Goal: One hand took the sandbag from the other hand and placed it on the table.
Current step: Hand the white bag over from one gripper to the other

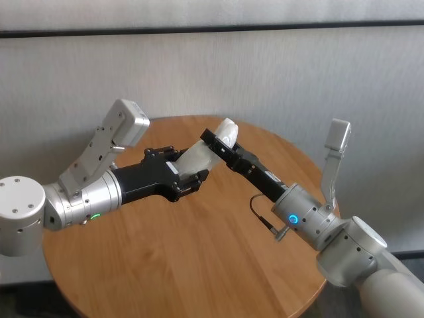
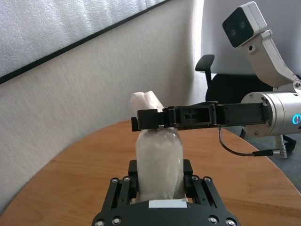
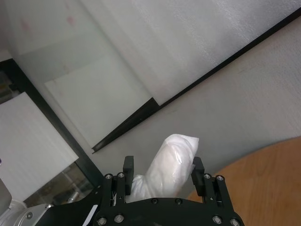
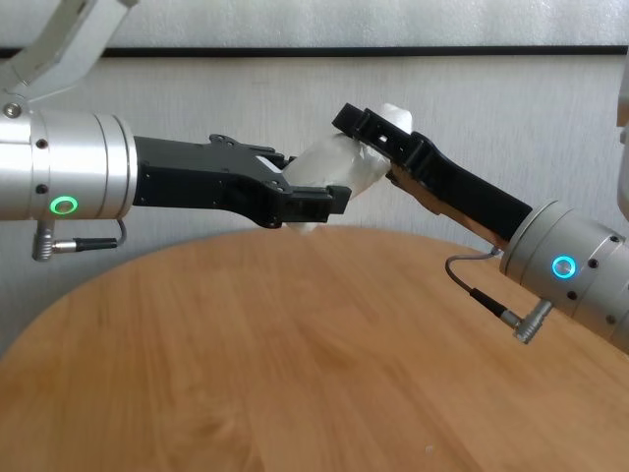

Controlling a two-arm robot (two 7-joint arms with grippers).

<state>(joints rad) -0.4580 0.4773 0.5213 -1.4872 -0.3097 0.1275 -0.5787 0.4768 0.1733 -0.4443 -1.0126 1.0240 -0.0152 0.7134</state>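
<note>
Sandbag (image 1: 211, 150) tilted upward, between left gripper (image 1: 188, 173), right gripper (image 1: 218, 140), seemingly gripped by the left only

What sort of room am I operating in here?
Probably an office or lab demo corner: a round wooden table, a black office chair behind it, and pale textured partition walls with black trim.

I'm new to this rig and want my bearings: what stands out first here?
The white sandbag is held in the air above the round table, between both grippers. The left gripper, green-lit, grips its lower end; the right gripper, blue-lit, brackets its upper end, reaching in from the right.
</note>
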